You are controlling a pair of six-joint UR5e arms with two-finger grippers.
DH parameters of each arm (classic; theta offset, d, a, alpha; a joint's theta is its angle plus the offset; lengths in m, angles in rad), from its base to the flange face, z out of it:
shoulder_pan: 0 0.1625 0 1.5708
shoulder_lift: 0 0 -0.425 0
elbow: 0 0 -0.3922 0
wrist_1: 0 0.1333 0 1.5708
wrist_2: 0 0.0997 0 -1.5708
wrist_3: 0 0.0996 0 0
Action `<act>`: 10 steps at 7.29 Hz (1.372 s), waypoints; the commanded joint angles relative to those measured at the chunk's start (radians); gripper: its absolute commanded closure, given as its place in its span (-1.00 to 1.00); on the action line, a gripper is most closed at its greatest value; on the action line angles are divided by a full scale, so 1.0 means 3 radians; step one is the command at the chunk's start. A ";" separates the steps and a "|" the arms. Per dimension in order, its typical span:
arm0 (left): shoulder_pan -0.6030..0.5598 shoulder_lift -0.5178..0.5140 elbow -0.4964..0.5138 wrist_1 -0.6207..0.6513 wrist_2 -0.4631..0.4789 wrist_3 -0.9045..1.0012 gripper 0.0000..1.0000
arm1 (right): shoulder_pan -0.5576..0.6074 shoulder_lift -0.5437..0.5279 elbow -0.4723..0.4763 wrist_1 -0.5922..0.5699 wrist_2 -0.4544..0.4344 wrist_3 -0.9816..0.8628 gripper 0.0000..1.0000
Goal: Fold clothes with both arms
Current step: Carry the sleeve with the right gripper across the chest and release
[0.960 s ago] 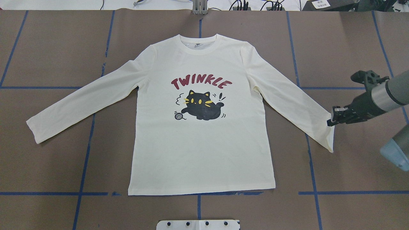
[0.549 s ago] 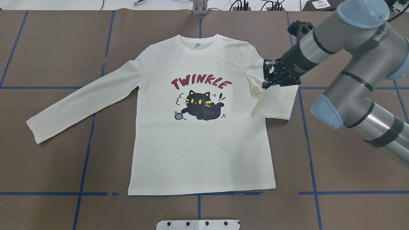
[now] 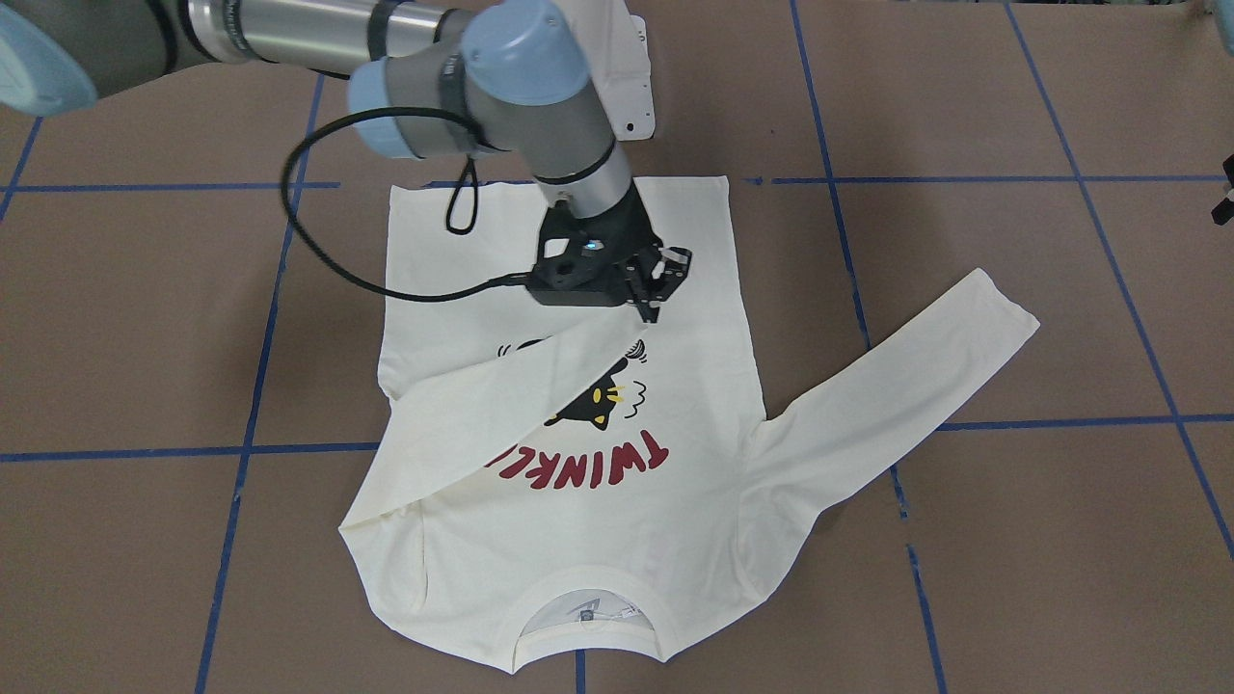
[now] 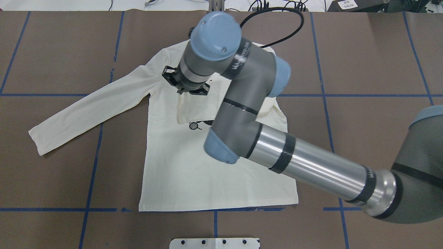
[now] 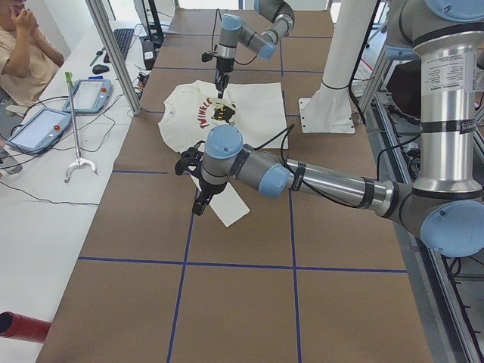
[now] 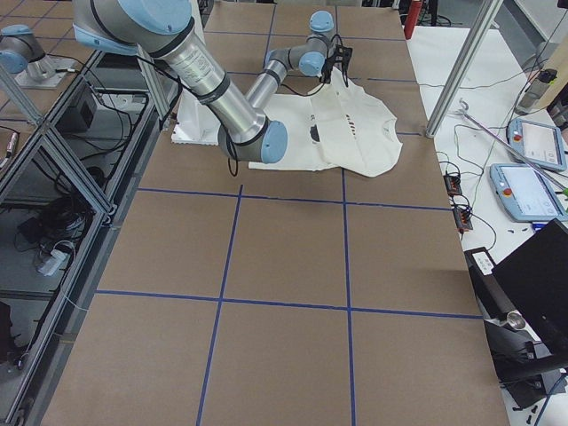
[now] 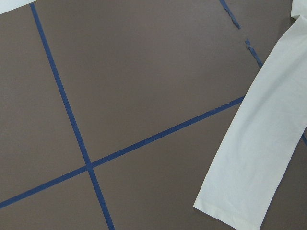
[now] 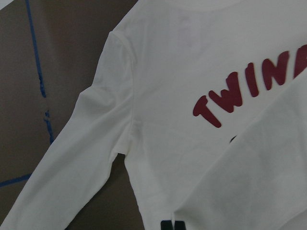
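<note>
The cream long-sleeved T-shirt (image 4: pixel 180 166) lies flat, print up, on the brown table; it also shows in the front-facing view (image 3: pixel 675 424). My right gripper (image 3: pixel 650 306) is shut on the right sleeve cuff and holds it high over the chest; in the overhead view (image 4: pixel 183 92) my wrist hides the fingertips. The right sleeve (image 3: pixel 501 395) lies folded diagonally across the cat print. The left sleeve (image 4: pixel 90 107) lies stretched out; its cuff shows in the left wrist view (image 7: pixel 254 191). My left gripper (image 5: pixel 199 206) hovers near that cuff; it is open.
Blue tape lines cross the brown table cover (image 4: pixel 52 173). A white mounting plate (image 4: pixel 214 243) sits at the near edge. A side table with tablets (image 5: pixel 45 125), a seated person (image 5: pixel 23 45) and aluminium posts (image 5: pixel 113 53) stand past the far edge.
My right gripper has carried the right sleeve cuff from the far right, over the shoulder, leftward across the chest. The sleeve now covers part of the print. The left sleeve has not moved.
</note>
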 commanded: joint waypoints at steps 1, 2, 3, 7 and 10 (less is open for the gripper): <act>0.0017 0.0002 -0.0004 -0.0022 -0.0050 -0.0006 -1.00 | -0.0332 0.0517 -0.1018 0.0646 -0.0537 0.0127 0.28; 0.0063 0.0002 0.0006 -0.0022 -0.0146 -0.0122 -1.00 | -0.0373 0.0634 -0.1198 0.0749 -0.0599 0.0324 -0.38; 0.0190 0.0002 0.0006 -0.0027 -0.0142 -0.0407 -1.00 | -0.0439 0.0666 -0.1266 0.0770 -0.0802 0.0357 -0.99; 0.1258 -0.0161 0.0565 -0.0658 0.0542 -0.2058 -1.00 | 0.0263 -0.0453 0.0056 0.0648 0.0291 0.0516 -0.99; 0.1530 -0.0182 0.1226 -0.1121 0.0548 -0.2225 -0.98 | 0.1112 -0.1939 0.1242 0.0668 0.1228 -0.0024 -0.99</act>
